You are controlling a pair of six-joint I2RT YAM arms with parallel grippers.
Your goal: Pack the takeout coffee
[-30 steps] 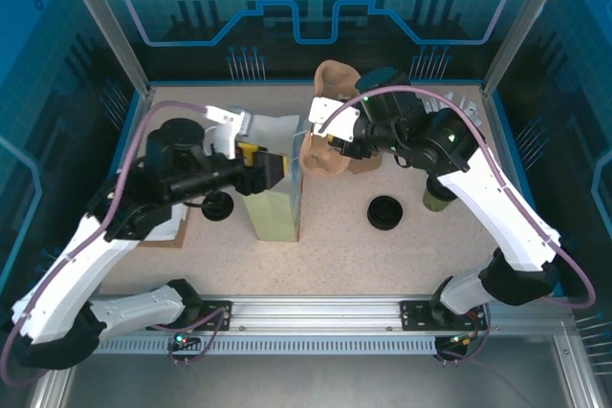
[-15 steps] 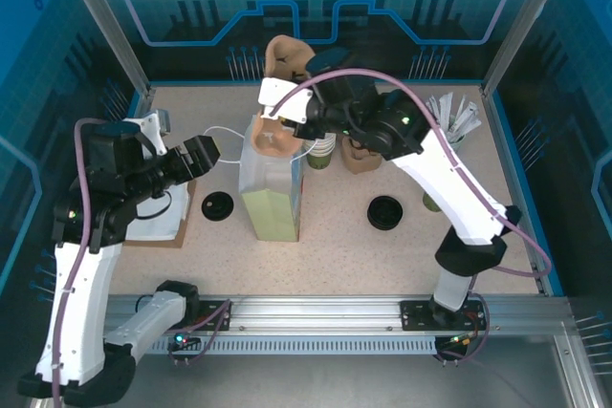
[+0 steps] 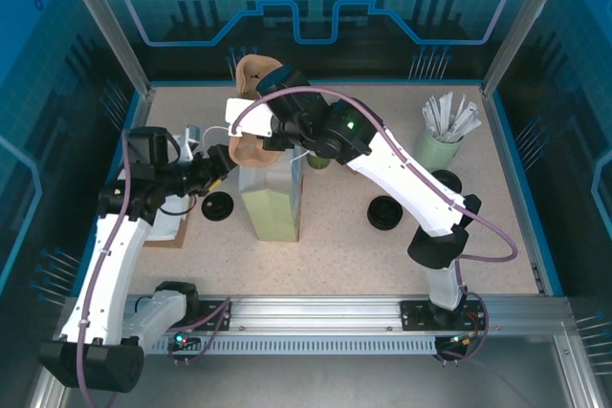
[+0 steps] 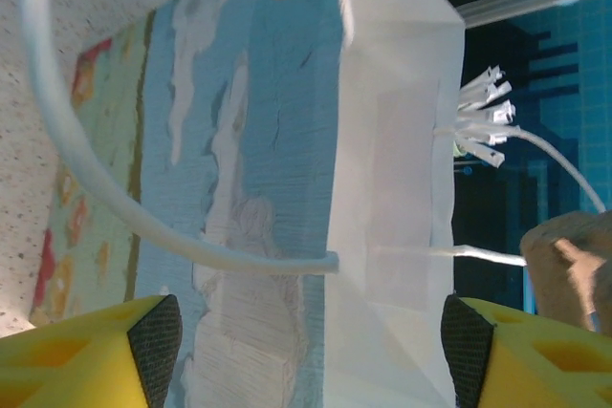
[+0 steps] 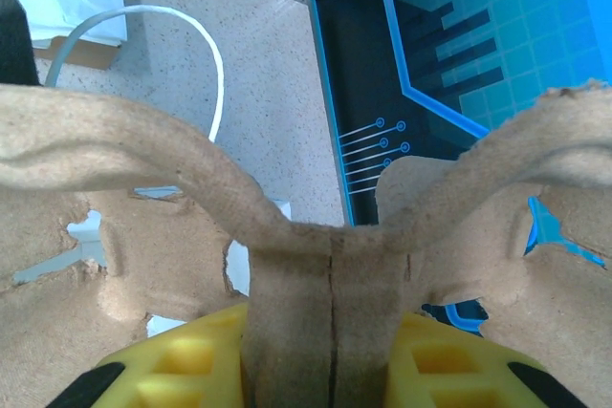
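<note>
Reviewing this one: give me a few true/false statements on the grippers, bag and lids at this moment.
1. The right gripper is shut on the pulp carrier. True.
2. The left gripper is clamped on the bag. False: its jaws are wide open, facing the bag.
3. The bag lies flat on the table. False: it stands upright.
4. A black lid lies left of the bag, a second lid right of it. True.
5. The carrier rests on the table. False: it is held up at the bag's top.
</note>
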